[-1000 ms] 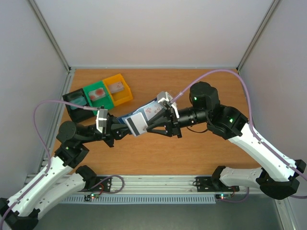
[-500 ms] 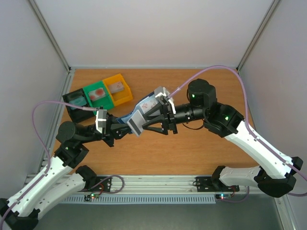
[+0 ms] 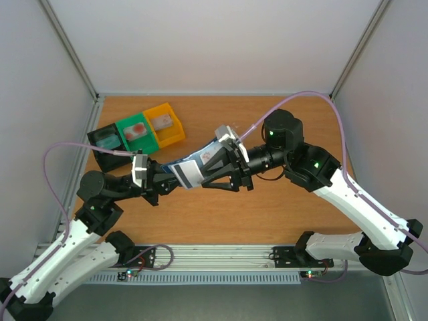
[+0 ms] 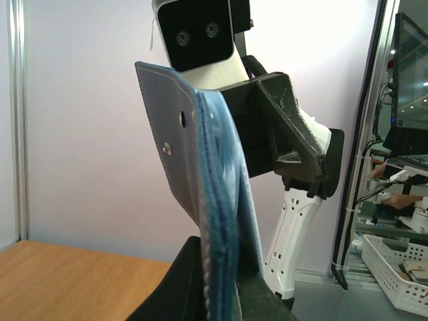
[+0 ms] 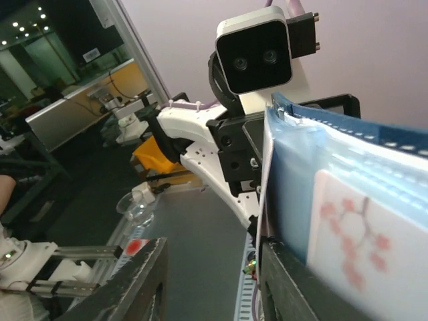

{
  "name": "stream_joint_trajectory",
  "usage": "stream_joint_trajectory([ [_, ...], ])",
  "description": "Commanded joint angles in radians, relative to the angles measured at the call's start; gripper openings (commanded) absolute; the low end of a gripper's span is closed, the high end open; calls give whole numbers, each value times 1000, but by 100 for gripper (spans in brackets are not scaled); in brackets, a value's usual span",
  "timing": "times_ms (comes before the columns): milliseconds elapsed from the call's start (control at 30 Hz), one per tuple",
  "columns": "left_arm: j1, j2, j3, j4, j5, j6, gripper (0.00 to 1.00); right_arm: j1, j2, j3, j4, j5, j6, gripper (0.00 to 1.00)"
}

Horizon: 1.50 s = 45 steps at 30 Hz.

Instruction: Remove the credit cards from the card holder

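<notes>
Holder (image 3: 188, 172) position: raised off the worktop (image 3: 267, 221), between the two arms near the centre of the top view. The left arm (image 3: 100, 194) reaches in from the lower left. The left jaws are pressed together on the holder's lower edge. In the left wrist view the dark left fingers (image 4: 170, 287) clamp the stitched blue layers, which rise upright out of the grip, with a navy flap standing out to the picture's left. The right arm (image 3: 314, 167) reaches in from the right at about the same height. The right jaws are spread: in the right wrist view the right fingers (image 5: 144, 281) stand apart with nothing in the gap. The holder sits at the picture's right, beside the finger on that side, and contact between the two cannot be confirmed. A card (image 3: 210, 155), pale with red branch-like marks, shows against the holder's light-blue inner face, at the end nearest the right arm. Three bins stand in a row at the far left of the worktop, well apart from the holder. The black bin (image 3: 107, 159) contains a teal card (image 3: 107, 139), the green bin (image 3: 144, 142) a red-marked card (image 3: 136, 129), and the yellow bin (image 3: 172, 137) a pale card (image 3: 162, 122). A purple cable (image 3: 57, 160) trails from each arm.
</notes>
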Motion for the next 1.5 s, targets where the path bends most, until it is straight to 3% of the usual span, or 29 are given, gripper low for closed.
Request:
stream_joint_trajectory([
  [0, -2, 23, -22, -18, -24, 36, 0, 25, -10, 2, 31, -71, -30, 34],
  [367, -3, 17, -22, -31, -30, 47, 0, 28, -14, -12, 17, 50, -43, 1],
  [700, -3, 5, -30, -6, 11, 30, 0, 3, -126, -48, -149, 252, -153, 2],
  [1067, -3, 12, -22, -13, 20, 31, 0, 0, -123, -34, -177, 230, -159, 9],
  [1233, -3, 9, -22, -18, 19, 33, 0, 0, -116, -23, -193, 239, -168, 4],
  [1467, -3, 8, -31, -24, 2, 22, 0, -14, -171, -38, -222, 418, -165, 1],
])
